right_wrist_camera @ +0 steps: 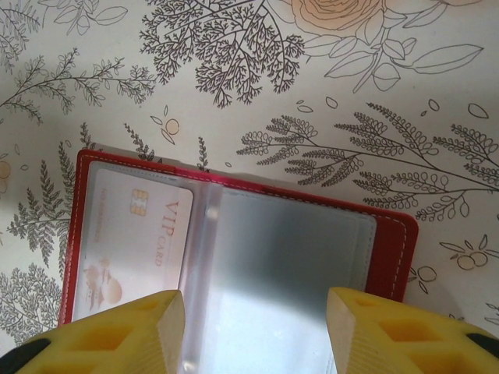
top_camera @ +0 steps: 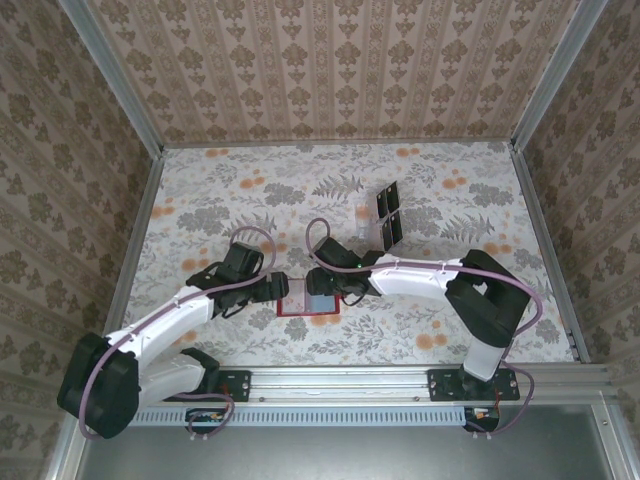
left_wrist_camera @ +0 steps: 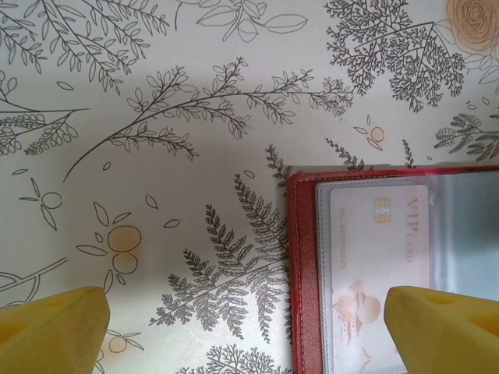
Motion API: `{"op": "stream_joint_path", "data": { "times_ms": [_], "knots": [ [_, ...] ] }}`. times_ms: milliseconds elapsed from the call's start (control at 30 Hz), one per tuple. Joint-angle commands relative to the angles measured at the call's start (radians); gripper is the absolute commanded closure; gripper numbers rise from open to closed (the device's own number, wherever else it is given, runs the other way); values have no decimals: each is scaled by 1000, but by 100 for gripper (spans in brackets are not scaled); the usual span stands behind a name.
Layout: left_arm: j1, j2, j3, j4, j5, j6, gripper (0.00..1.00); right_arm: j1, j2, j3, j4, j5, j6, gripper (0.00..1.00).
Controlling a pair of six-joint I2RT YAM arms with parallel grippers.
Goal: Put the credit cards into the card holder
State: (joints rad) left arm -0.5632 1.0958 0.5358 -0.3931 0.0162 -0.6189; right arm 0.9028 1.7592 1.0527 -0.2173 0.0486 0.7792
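Note:
The card holder [top_camera: 308,302], a red wallet, lies open and flat on the table between my two grippers. Its left clear sleeve holds a pale card [left_wrist_camera: 378,249] printed VIP, and the same card [right_wrist_camera: 136,241] shows in the right wrist view. The right sleeve [right_wrist_camera: 288,257] looks grey and glossy; I cannot tell what is in it. My left gripper [left_wrist_camera: 249,335] is open, straddling the wallet's left red edge [left_wrist_camera: 302,265]. My right gripper [right_wrist_camera: 257,331] hangs open above the right sleeve, holding nothing. Dark credit cards [top_camera: 388,215] stand in a clear rack further back.
The rack sits behind and to the right of the wallet, just beyond the right arm's forearm [top_camera: 420,275]. Patterned walls close the table on three sides, and a metal rail [top_camera: 340,382] runs along the near edge.

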Motion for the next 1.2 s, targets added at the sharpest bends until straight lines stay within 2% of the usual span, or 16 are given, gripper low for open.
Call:
{"op": "stream_joint_path", "data": {
  "times_ms": [0,333,800,967,1167],
  "knots": [
    [-9,3,-8,16,8,-21,0,-1,33,30,-41,16,-22,48],
    [-13,4,-17,28,8,-18,0,-3,75,43,-62,23,-20,47],
    [-36,-6,-39,66,26,-4,0,-15,127,-8,132,-138,130,47],
    [-62,-29,-56,83,24,1,0,-20,135,-18,162,-145,173,47],
    [-136,-90,-106,119,-3,-23,0,-24,115,-38,171,-125,210,47]
  ]
}}
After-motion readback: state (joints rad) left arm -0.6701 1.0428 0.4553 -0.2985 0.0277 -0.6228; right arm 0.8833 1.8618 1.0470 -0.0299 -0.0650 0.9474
